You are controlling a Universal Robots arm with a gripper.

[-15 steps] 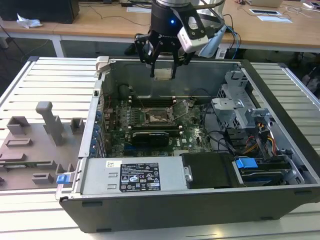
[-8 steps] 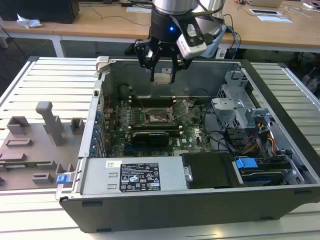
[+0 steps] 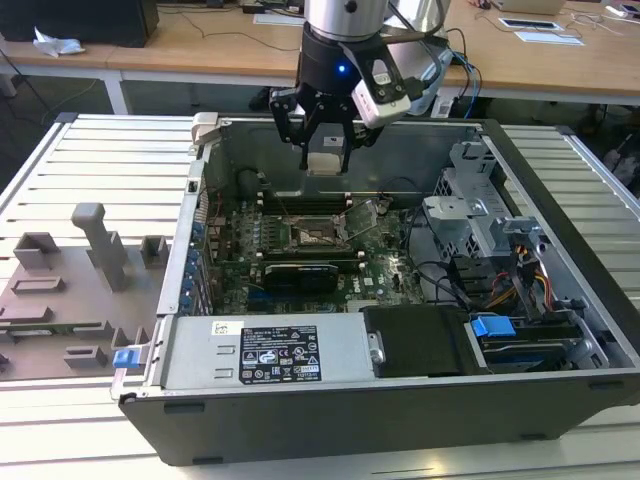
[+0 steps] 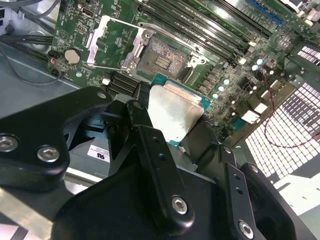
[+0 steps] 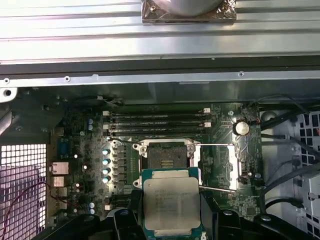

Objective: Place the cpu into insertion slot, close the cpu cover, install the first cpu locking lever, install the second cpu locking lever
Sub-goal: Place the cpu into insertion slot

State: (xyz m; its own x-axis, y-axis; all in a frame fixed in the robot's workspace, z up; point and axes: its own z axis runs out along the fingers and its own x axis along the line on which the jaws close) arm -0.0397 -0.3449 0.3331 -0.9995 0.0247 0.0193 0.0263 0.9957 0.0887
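Grey metal slats make the table (image 3: 90,150). On it sits a big case (image 3: 300,425) with its side off. Inside the case lie a green board (image 3: 385,272), a black card (image 3: 300,273), dark wires (image 3: 440,275), a metal cage (image 3: 480,215) and a grey box (image 3: 270,350) with a white label.

In the exterior view the claw (image 3: 325,152) hangs over the case, at 12 o'clock from the slot (image 3: 315,237). Its fingers (image 4: 150,145) are closed on two sides of the cpu (image 4: 175,112). The silver top of the cpu shows in both wrist views. The cpu is up in the air, well apart from the board.

The slot is open and its dark middle shows. The cover (image 3: 372,213) is flipped up at 2 o'clock from the slot. The card lies at 6 o'clock from the slot, just beside it. In the first wrist view a thin wire lever (image 5: 217,189) lies near the cover.

A tray (image 3: 60,300) of grey blocks sits at 9 o'clock from the case.
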